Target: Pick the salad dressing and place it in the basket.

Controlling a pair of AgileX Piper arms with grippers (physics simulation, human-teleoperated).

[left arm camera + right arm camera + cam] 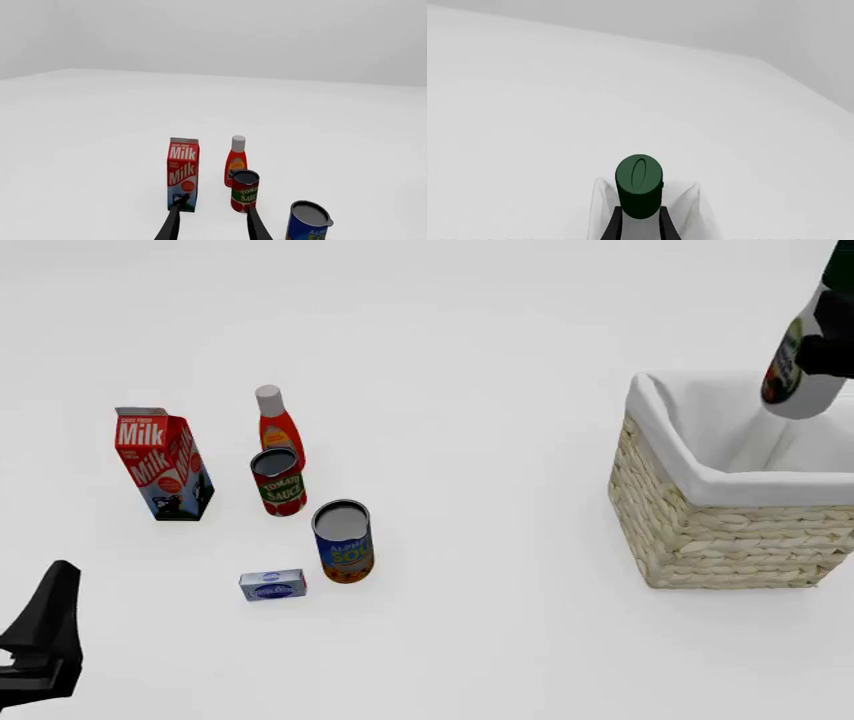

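salad dressing (801, 375): whitish bottle, body widening toward its base, small greenish label on the side. the dark green screw cap shows clearly only in the right wrist view (639, 185), where it sits above two dark fingers (614, 225). location: held in the air, tilted, over the far right part of the basket, its base above the opening and clear of the lining.

basket (694, 530): square, woven, straw-coloured, white cloth lining folded over the rim; right side of the table.

right gripper (830, 340): mostly cut off by the front view's right edge; its fingers are closed against the bottle's body, well below the cap.

left gripper (213, 220): two dark fingers parted with a wide gap, nothing between them; low at the near left of the table, well apart from the groceries.

other items, left half of the table: milk carton (163, 465); orange-red bottle (279, 430) with white cap; tomato sauce can (279, 483) just in front of that bottle; blue can (343, 542); small blue-labelled box (274, 585), lying flat nearest the arms.
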